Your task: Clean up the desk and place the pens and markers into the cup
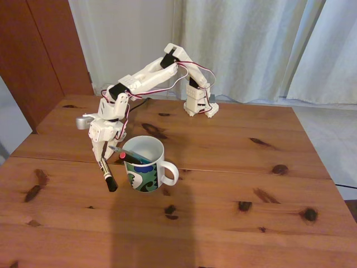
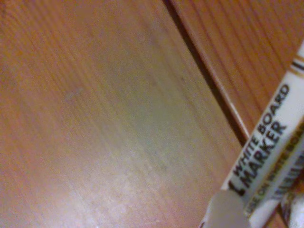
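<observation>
My gripper (image 1: 101,155) is shut on a white marker (image 1: 106,172), which lies about flat with its black cap pointing to the front, at desk (image 1: 234,184) level. It is held just left of the cup (image 1: 149,174), a white mug with a green, blue and black swirl and its handle to the right. Inside the cup lean a black pen with a red end (image 1: 123,156) and a teal pen (image 1: 140,160). The wrist view shows the marker (image 2: 268,156) close up with "WHITE BOARD MARKER" printed on it, and a grey fingertip (image 2: 223,211) beside it.
The arm's base (image 1: 199,106) stands at the back of the desk in front of white curtains. A seam (image 2: 204,76) runs across the planks under the gripper. Bare wood lies in front of and right of the cup.
</observation>
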Robot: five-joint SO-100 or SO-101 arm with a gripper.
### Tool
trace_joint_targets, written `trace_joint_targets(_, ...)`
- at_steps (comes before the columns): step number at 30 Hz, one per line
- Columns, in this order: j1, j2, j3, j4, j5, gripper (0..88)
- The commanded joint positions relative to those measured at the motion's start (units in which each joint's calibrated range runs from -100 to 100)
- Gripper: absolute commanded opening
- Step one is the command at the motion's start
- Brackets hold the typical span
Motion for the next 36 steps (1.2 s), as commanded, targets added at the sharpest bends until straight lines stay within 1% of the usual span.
trace_joint_targets(1,-0.1,0.1,-0.9,-0.7,0.6,8.5)
trace_joint_targets(7,0.0,0.1,-0.9,-0.7,0.6,7.0)
trace_joint_targets(9,0.4,0.1,-0.9,-0.7,0.6,1.2)
trace_joint_targets(10,0.4,0.1,-0.9,-0.7,0.6,0.0)
trace_joint_targets(17,0.5,-0.3,-0.9,-0.7,0.6,1.0)
trace_joint_targets(20,0.5,-0.5,-0.8,-0.7,0.6,2.9)
trace_joint_targets(23,0.5,-0.5,-1.0,-0.7,0.6,11.3)
trace_joint_targets(26,0.5,-0.3,-3.6,-0.7,0.6,15.5)
trace_joint_targets(31,0.5,0.2,-9.3,-0.1,0.5,15.6)
trace_joint_targets(36,1.7,1.1,-10.2,-0.7,0.7,15.6)
